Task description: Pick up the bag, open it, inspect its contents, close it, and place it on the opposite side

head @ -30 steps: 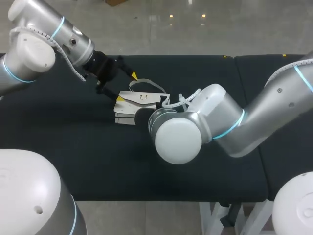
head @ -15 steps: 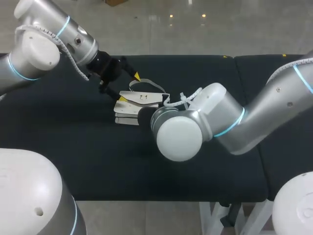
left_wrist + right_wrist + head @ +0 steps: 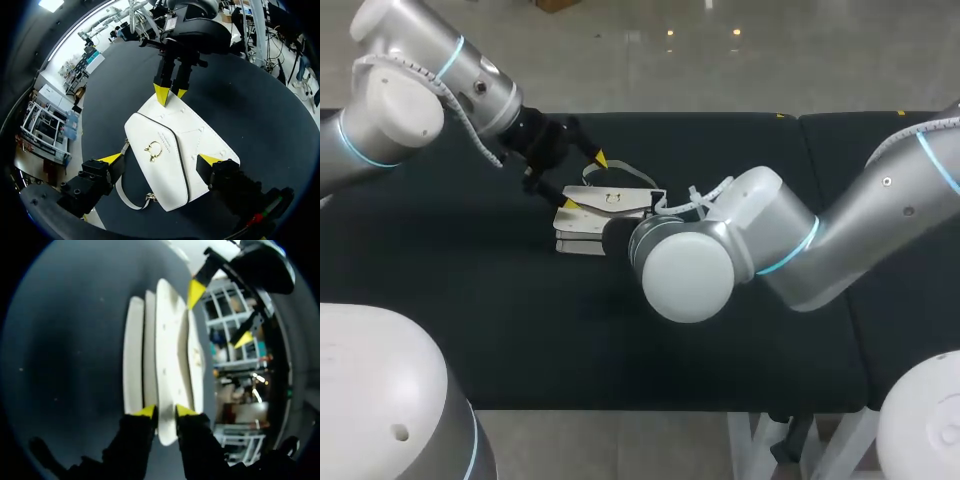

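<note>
Now your right pincer (image 3: 165, 411) grips an edge of the white bag (image 3: 175, 132); your left pincer (image 3: 160, 160) straddles it, released.

Right end effector nearer the bag (image 3: 605, 208).

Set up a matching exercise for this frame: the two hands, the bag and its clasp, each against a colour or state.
Things:
1. left hand
2. right hand
3. bag
4. ring clasp

Descriptions:
a. gold
b. white, lying on the table
c. open, one finger on each side of the bag
d. fingers close together, pinching the bag's edge

Pairs: 1-c, 2-d, 3-b, 4-a
</note>
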`<control>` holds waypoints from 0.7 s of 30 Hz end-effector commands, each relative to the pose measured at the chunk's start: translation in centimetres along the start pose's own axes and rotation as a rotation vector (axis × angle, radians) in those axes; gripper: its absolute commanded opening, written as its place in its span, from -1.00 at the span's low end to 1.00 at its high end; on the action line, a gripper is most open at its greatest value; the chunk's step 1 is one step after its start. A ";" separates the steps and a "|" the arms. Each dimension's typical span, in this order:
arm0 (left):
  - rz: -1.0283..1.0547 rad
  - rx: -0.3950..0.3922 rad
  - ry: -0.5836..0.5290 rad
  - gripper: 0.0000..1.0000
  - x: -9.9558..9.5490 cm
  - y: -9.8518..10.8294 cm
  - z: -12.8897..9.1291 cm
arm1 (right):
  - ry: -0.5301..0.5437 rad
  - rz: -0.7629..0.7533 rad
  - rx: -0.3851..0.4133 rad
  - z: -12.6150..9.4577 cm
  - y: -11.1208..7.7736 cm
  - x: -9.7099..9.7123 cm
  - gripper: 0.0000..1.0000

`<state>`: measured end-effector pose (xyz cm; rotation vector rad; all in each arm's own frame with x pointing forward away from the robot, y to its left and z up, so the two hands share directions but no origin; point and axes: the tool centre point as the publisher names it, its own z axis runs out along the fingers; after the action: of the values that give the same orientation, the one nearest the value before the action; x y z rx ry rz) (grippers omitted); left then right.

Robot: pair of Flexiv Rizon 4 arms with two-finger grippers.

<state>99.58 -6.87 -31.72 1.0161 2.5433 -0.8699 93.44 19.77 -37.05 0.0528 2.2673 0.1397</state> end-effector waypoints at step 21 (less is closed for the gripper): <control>0.153 -0.018 -0.224 1.00 1.6 -1.9 0.1 | -0.004 0.024 -0.003 0.1 0.2 0.8 -1.00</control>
<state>97.97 -7.28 -31.53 1.0819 2.3105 -0.8555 93.11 19.84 -37.42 0.0781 2.2690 0.1572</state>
